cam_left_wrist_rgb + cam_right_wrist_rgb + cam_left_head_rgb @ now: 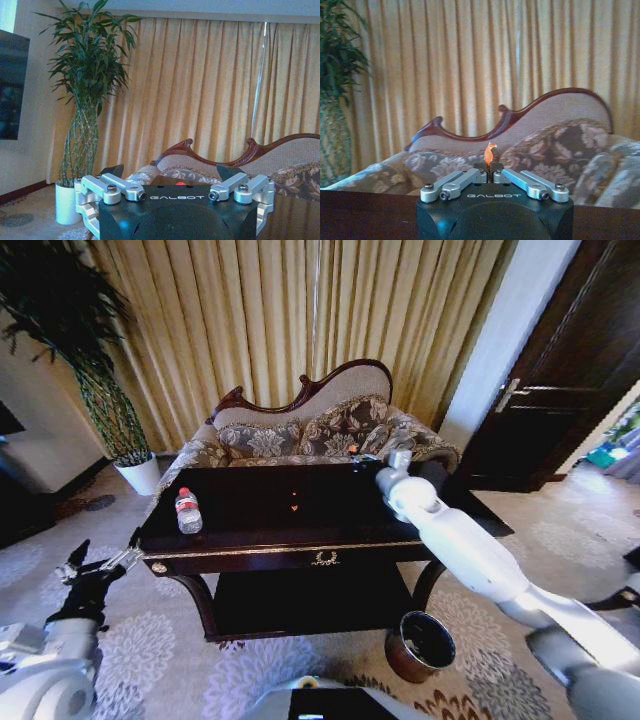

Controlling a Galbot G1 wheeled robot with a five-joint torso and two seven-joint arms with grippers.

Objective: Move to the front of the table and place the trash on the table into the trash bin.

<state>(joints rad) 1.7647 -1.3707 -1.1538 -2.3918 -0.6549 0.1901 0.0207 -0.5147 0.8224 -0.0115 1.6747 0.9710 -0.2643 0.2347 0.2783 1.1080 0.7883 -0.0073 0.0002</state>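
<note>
Right pincer [489, 165] pinches orange scrap [489, 150] above table [250, 505].

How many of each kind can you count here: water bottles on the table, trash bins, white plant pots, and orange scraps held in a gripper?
Water bottles on the table: 1
Trash bins: 1
White plant pots: 1
Orange scraps in the right gripper: 1
Total: 4

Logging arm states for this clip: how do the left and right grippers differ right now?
The right gripper reaches over the table near its far edge, jaws shut on an orange scrap. The left gripper hangs off the table's left end, jaws open and empty. Both face the curtains.
</note>
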